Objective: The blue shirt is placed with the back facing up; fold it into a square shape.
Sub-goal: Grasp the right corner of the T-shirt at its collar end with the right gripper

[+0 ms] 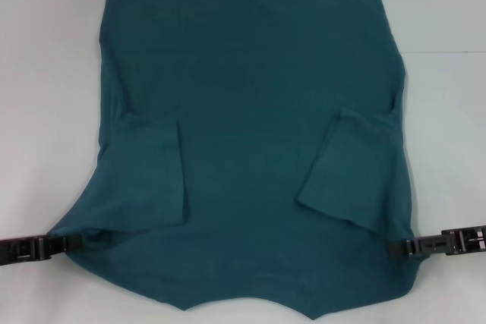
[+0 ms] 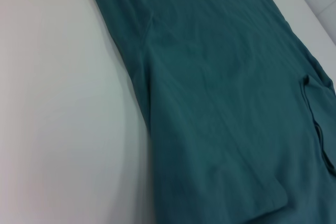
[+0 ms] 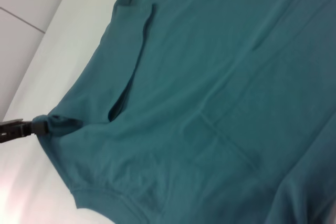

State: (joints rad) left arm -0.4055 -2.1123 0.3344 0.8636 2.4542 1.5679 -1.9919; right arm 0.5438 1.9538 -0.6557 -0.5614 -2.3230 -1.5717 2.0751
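Between both tools [image 1: 64, 243] [image 1: 404, 246] stretches the blue shirt [image 1: 250, 134].

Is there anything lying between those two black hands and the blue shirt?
Nothing visible. The left hand and right hand already meet the blue shirt at its near side edges; only the bare white table surrounds it.

We see both arms low and spread wide — the left pincer [image 1: 59, 243] reaching in from the left edge, the right pincer [image 1: 401, 247] from the right edge, each slanting down, tips pointing inward, the left clamped on a near shoulder corner of the blue shirt [image 1: 250, 111], the right open at the other.
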